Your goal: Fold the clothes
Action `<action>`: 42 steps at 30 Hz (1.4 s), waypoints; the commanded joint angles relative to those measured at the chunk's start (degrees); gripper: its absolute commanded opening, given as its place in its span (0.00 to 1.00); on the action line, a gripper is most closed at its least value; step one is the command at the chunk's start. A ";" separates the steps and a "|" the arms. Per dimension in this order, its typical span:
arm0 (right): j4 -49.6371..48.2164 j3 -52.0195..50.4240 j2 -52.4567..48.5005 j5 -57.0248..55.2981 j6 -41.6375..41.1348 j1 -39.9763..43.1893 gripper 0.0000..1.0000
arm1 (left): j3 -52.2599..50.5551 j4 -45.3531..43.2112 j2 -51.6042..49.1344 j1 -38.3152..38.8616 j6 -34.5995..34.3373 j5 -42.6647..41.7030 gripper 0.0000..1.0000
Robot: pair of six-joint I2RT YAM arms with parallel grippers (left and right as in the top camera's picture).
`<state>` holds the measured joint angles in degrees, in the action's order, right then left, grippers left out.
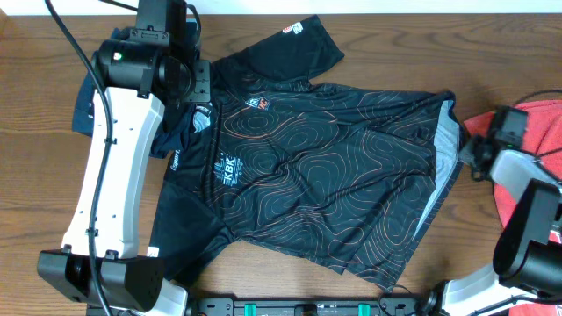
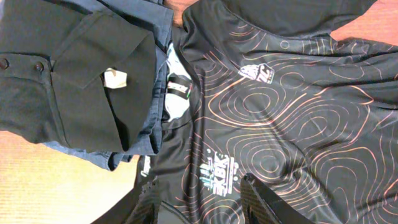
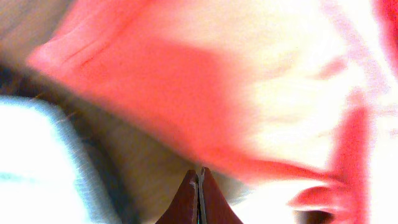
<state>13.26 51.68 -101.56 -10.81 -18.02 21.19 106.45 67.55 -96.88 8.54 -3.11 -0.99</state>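
Nearest us, two dark fingers of the left gripper stand apart at the bottom of the wrist view, with nothing between them but the jersey below. The jersey lies spread flat across the middle of the wooden table, collar toward the left arm and hem toward the right. It is smooth black cloth with thin orange contour lines, white lettering and a grey side panel. Bare wood lies open beyond the upper sleeve and above the hem. The lower sleeve reaches the left arm's base. Folded dark garments, matte and buttoned, lie against the collar; we cannot tell whether they overlap it. The right gripper has its jaws pressed together, and we see nothing between them. Its view is badly blurred, but the red shirt can be made out.
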 commanded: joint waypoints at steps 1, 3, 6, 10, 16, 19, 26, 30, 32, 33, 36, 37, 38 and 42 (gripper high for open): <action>3.19 5.38 -0.11 8.61 1.09 1.77 0.05 | 0.07 0.39 -0.11 0.07 -0.61 -0.09 0.44; 7.43 8.44 0.31 18.75 5.86 1.95 0.17 | 0.07 0.72 -0.11 0.07 -0.63 -0.09 0.44; 12.31 11.10 0.42 30.99 11.50 1.75 0.33 | 0.07 1.29 -0.11 0.07 -0.61 -0.07 0.45; 12.85 11.15 0.28 36.13 11.43 0.72 0.38 | 0.07 1.42 -0.13 0.07 -0.61 -0.07 0.45; 10.01 11.15 -1.81 32.44 10.14 -1.97 0.38 | 0.07 1.42 -0.13 0.07 -0.63 -0.07 0.45; 9.20 11.15 -4.76 32.89 9.73 -3.45 0.36 | 0.07 1.64 -0.11 0.07 -0.63 -0.09 0.45; 8.57 11.15 -10.34 32.89 9.70 -6.01 0.29 | 0.07 2.12 -0.11 0.07 -0.63 -0.09 0.45; 8.61 11.15 -10.58 35.08 9.73 -6.05 0.17 | 0.07 2.10 -0.11 0.07 -0.63 -0.09 0.46; 8.59 11.19 -9.97 35.47 9.73 -5.77 0.11 | 0.07 2.05 -0.11 0.07 -0.63 -0.09 0.46; 8.57 11.21 -9.51 35.41 9.73 -5.40 0.09 | 0.07 2.05 -0.13 0.07 -0.61 -0.07 0.46; 8.61 11.34 -6.97 35.41 9.73 -3.45 0.04 | 0.07 2.08 -0.13 0.07 -0.61 -0.07 0.46; 8.61 11.34 -5.75 35.32 9.73 -2.60 0.02 | 0.07 2.08 -0.13 0.07 -0.63 -0.07 0.46; 8.61 11.34 -4.42 35.15 9.73 -1.73 0.01 | 0.07 2.05 -0.13 0.07 -0.63 -0.07 0.46; 8.50 11.34 -0.04 33.29 9.70 1.05 0.01 | 0.07 2.01 -0.13 0.07 -0.61 -0.07 0.47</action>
<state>22.00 62.67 -106.52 23.53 -8.49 20.18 106.45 69.23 -96.88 8.54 -3.20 -1.13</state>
